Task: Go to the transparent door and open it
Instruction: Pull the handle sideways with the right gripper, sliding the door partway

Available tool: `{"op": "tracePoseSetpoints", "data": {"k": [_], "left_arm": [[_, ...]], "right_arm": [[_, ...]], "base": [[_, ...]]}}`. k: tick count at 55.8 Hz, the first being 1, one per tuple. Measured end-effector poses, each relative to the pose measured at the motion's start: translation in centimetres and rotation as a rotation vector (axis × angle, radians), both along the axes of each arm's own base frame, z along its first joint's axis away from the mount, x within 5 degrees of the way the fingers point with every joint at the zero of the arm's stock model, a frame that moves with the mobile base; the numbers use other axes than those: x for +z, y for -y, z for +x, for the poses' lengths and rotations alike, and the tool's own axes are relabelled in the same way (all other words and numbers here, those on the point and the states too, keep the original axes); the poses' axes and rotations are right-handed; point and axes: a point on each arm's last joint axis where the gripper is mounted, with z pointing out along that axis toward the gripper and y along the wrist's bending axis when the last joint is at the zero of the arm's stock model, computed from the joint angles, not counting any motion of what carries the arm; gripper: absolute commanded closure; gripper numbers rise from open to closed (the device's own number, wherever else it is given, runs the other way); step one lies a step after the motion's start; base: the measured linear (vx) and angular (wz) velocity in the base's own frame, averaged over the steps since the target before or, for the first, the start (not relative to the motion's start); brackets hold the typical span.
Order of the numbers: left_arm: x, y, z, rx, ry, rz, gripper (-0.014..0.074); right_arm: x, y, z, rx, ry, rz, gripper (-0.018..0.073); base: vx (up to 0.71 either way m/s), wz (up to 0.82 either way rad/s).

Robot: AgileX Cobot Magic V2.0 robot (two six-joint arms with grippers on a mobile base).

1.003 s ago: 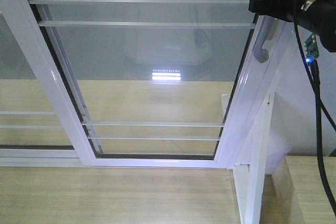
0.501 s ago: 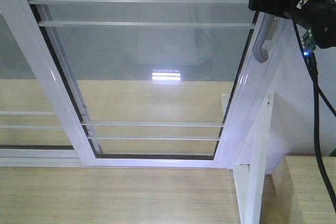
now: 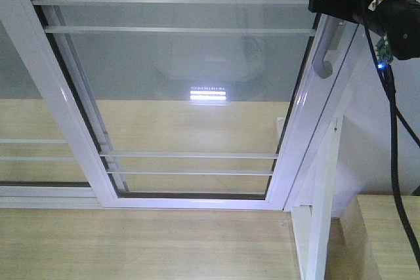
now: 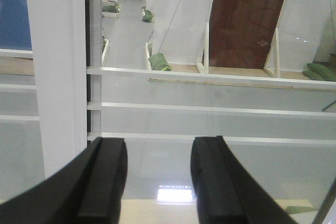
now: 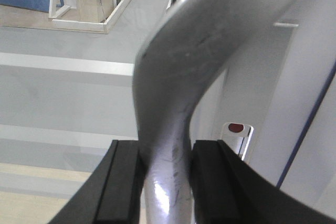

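Pale wood floor (image 3: 131, 247) below transparent door (image 3: 190, 63)

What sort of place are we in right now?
Probably an indoor lab or mock-up hall: the transparent door meets a pale wood floor, and beyond its glass are a brown door and free-standing white frames.

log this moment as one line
right gripper: shut on curved pale-grey bar handle | left gripper: open, empty, facing glass | white-framed clear glass sliding door: just starting to slide open
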Motion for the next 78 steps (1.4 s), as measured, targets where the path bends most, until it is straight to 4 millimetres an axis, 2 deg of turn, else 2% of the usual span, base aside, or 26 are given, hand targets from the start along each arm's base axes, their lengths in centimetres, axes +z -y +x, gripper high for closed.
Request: {"op": "tracePoseSetpoints", "data": {"k": [20, 37, 46, 54, 60, 68, 74, 78], "left_arm": [[-0.1, 0.0, 0.0, -0.001, -0.006, 0.0, 0.0169], [-0.2, 0.0, 0.0, -0.003, -0.02, 0.002, 0.0169], [-0.2, 0.0, 0.0, -0.004, -0.026, 0.002, 0.0169], [-0.2, 0.0, 0.0, -0.004, -0.026, 0.002, 0.0169], [-0.2, 0.0, 0.0, -0.004, -0.027, 0.002, 0.0169], [-0.2, 0.0, 0.0, -0.007, -0.023, 0.036, 0.0169], [-0.4, 0.0, 0.0, -0.016, -0.029, 0.107, 0.0169], [-0.5, 0.1, -0.1, -0.021, -0.043, 0.122, 0.0169]], "right_arm": [[-0.1, -2.9, -0.2, 0.063, 0.016, 0.014, 0.0564], [0.1, -6.6, -1.2, 0.156, 0.011, 0.017, 0.0561], [-0.1, -9.9, -2.3, 0.251, -0.005, -0.012, 0.0561], [0.7, -11.2, -3.3, 0.293, -0.001, -0.023, 0.0561], [2.3, -11.3, -4.4, 0.315, 0.017, -0.053, 0.0561], [5.0, -10.5, -6.3, 0.321, 0.008, -0.076, 0.0561], [6.6, -9.4, -8.8, 0.322, -0.017, -0.085, 0.0561], [7.0, -8.6, -10.6, 0.322, -0.007, -0.082, 0.0561]], "base": [[0.0, 0.0], [0.0, 0.0], [0.0, 0.0], [0.0, 0.0], [0.0, 0.0], [0.0, 0.0], [0.0, 0.0], [0.0, 0.0]]}}
